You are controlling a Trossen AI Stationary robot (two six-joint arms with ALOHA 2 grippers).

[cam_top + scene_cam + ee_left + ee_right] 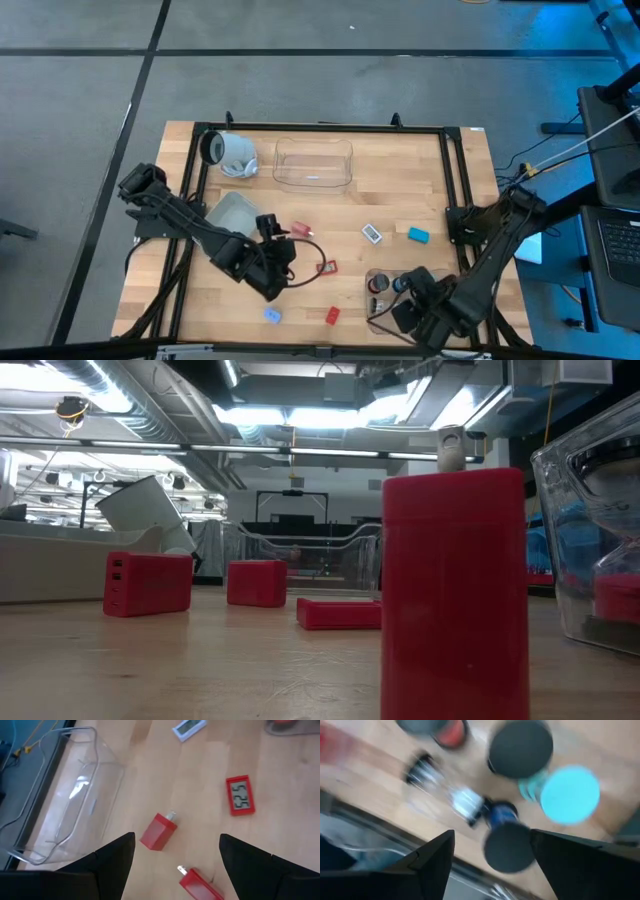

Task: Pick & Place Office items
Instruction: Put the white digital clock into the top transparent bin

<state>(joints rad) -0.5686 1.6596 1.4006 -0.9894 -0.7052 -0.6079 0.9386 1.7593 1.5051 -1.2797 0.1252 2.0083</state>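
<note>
Near the desk's front right corner, round pucks cluster under the right gripper point(418, 300).
A teal puck point(570, 794) sits just beside a black puck point(520, 748), an orange-topped one point(451, 732) nearby; the right gripper's fingers stand apart, holding nothing visible. Toward the desk's middle lie a red block point(158, 831), a red display piece point(240, 795) and a white one point(372, 234). The left gripper point(175, 851) hangs spread wide over the red block. A clear tray point(313, 164) and white-grey cylinder point(231, 152) sit near the back edge.
</note>
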